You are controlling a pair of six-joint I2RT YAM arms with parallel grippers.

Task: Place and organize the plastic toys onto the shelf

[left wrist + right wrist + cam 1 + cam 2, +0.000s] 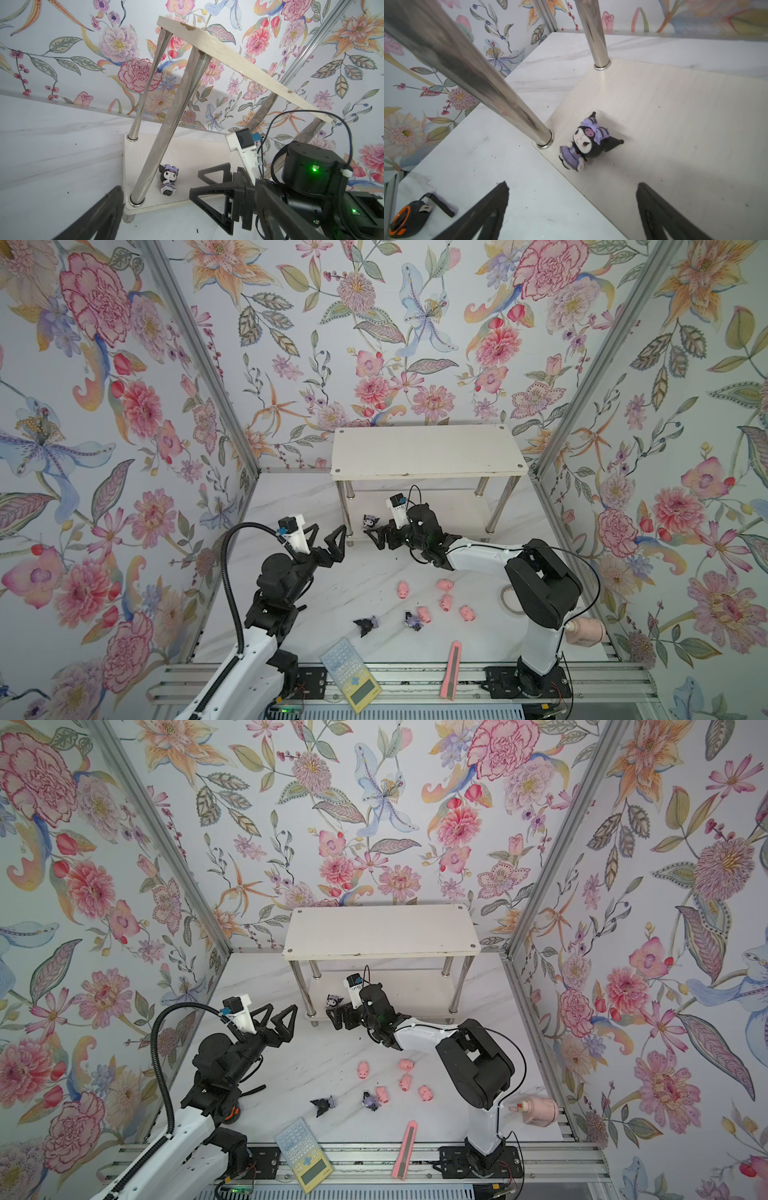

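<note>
The white two-tier shelf (pixel 428 452) stands at the back of the table. One black-and-purple figurine (pixel 369 521) (pixel 588 141) stands on its lower board (pixel 675 116), at the front left corner beside a chrome leg (pixel 166 128). My right gripper (pixel 374 539) (pixel 573 187) is open and empty just in front of it, not touching it. My left gripper (pixel 330 529) hovers open and empty left of the shelf. Several pink pigs (pixel 444 585) and two more figurines (pixel 365 625) (pixel 413 620) lie on the table.
A blue-and-yellow calculator (pixel 351 674) and a pink utility knife (pixel 452 670) lie at the front edge. A tape roll (pixel 507 599) and a pink bottle (pixel 586 630) sit by the right arm's base. A black-and-orange tape measure (pixel 409 220) lies left of the shelf.
</note>
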